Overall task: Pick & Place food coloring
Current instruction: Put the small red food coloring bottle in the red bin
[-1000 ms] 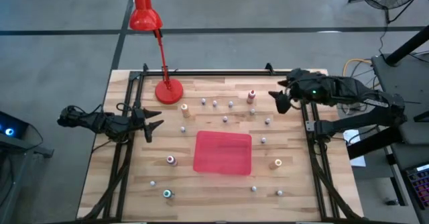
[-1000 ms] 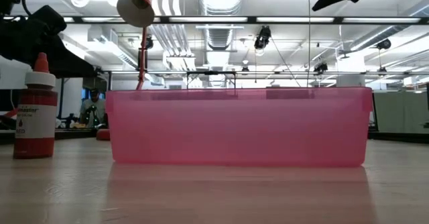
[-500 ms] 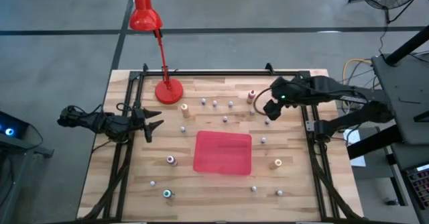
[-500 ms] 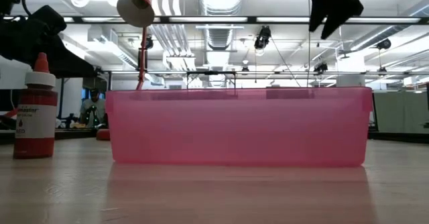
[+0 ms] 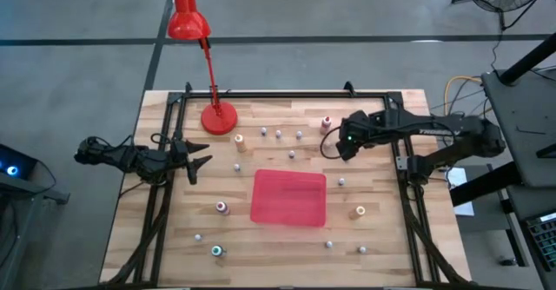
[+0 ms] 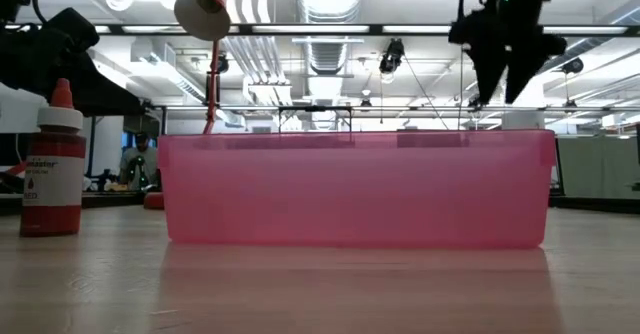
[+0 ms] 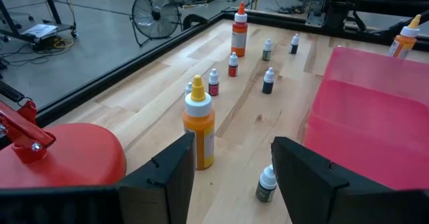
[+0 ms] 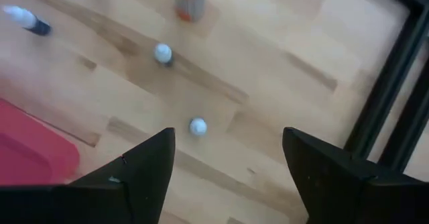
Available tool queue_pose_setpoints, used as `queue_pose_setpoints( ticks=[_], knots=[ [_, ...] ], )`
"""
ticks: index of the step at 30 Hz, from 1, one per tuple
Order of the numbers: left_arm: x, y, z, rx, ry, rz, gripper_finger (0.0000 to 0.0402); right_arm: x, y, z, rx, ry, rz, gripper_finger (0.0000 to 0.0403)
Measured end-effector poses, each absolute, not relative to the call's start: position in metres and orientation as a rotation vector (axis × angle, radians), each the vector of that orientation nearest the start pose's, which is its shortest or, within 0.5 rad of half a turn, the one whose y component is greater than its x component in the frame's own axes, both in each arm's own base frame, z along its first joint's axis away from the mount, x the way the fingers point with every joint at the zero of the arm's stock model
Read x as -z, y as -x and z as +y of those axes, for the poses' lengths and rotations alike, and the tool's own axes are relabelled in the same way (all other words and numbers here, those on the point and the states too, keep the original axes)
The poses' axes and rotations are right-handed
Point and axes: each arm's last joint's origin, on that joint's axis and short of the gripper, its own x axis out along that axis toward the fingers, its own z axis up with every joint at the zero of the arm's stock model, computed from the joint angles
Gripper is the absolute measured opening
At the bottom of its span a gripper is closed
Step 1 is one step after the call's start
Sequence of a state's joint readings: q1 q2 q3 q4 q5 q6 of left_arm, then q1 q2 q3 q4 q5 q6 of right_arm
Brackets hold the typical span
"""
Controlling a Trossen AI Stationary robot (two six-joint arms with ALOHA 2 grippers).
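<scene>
High view: the right pincer (image 5: 341,144) hangs over the tabletop (image 5: 165,229) at about two o'clock from the pink tray (image 5: 288,197), fingers spread with nothing between them. In its wrist view the dark fingers (image 8: 137,167) frame a small white-capped bottle (image 8: 197,126) standing on the wood, a second one (image 8: 163,53) beyond it and a red-orange bottle (image 8: 190,1) farther off. The food coloring bottles (image 5: 278,135) are scattered all round the tray, most toward twelve o'clock, a pink-topped one (image 5: 221,207) at nine. The left pincer (image 5: 204,162) waits at ten o'clock by the tabletop edge, also spread and empty, an orange bottle (image 7: 200,123) just ahead. The red lamp (image 5: 218,117) stands at eleven.
</scene>
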State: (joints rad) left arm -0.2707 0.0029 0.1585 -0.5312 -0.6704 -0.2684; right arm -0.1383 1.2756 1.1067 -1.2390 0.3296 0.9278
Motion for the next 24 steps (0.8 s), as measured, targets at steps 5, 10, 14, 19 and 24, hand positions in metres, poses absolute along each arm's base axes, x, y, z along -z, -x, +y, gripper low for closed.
queue_pose_setpoints(
  ticks=[5, 10, 14, 19, 24],
  knots=[
    [-0.168, -0.075, -0.002, -0.437, 0.091, 0.281, 0.017, -0.253, -0.207, -0.037, 0.998, -0.689, 1.105, 0.026],
    [-0.168, -0.075, -0.002, -0.436, 0.091, 0.281, 0.017, -0.237, -0.215, -0.036, 0.984, -0.718, 1.081, 0.0267],
    [-0.168, -0.075, -0.002, -0.437, 0.091, 0.28, 0.017, -0.224, -0.217, -0.036, 0.999, -0.704, 1.138, 0.0272],
    [-0.168, -0.075, -0.002, -0.436, 0.091, 0.28, 0.017, -0.209, -0.223, -0.035, 0.99, -0.682, 1.159, 0.027],
    [-0.168, -0.075, -0.002, -0.436, 0.091, 0.281, 0.017, -0.189, -0.224, -0.034, 0.978, -0.695, 1.187, 0.0274]
  ],
)
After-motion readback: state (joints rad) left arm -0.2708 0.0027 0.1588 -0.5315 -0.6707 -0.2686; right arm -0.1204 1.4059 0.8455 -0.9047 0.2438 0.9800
